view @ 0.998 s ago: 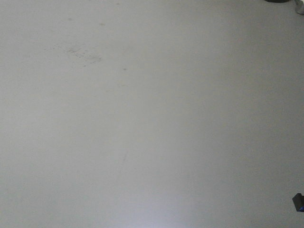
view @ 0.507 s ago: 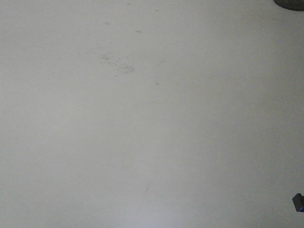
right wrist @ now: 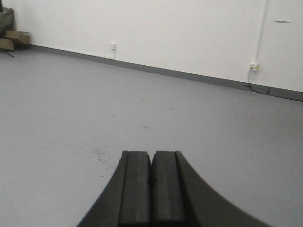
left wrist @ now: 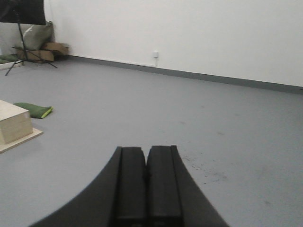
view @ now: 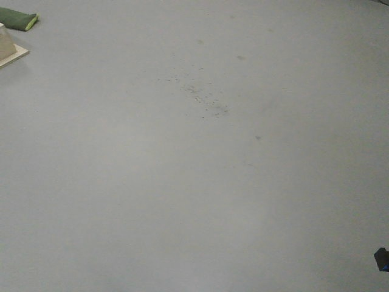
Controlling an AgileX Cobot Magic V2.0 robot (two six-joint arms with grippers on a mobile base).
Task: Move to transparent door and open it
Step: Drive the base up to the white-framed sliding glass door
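Note:
The transparent door is out of view in every frame. My left gripper (left wrist: 145,150) is shut with nothing in it, its black fingers pressed together above the grey floor (left wrist: 142,109). My right gripper (right wrist: 151,154) is likewise shut and empty, held over the same grey floor (right wrist: 94,99). The front view shows mostly grey floor (view: 194,182) with a patch of dark specks (view: 206,100).
A green pad (view: 18,19) and a pale wooden block on a board (view: 8,50) lie at the front view's top left; both also show in the left wrist view, the green pad (left wrist: 33,109) and the block (left wrist: 13,126). White wall (right wrist: 165,33) with grey skirting runs ahead. A tripod and clutter (left wrist: 33,45) stand in the far left corner.
The floor specks have drifted right and down in the front view as the base turns left. The green pad and wooden block have come into view at top left; the dark object at top right has left.

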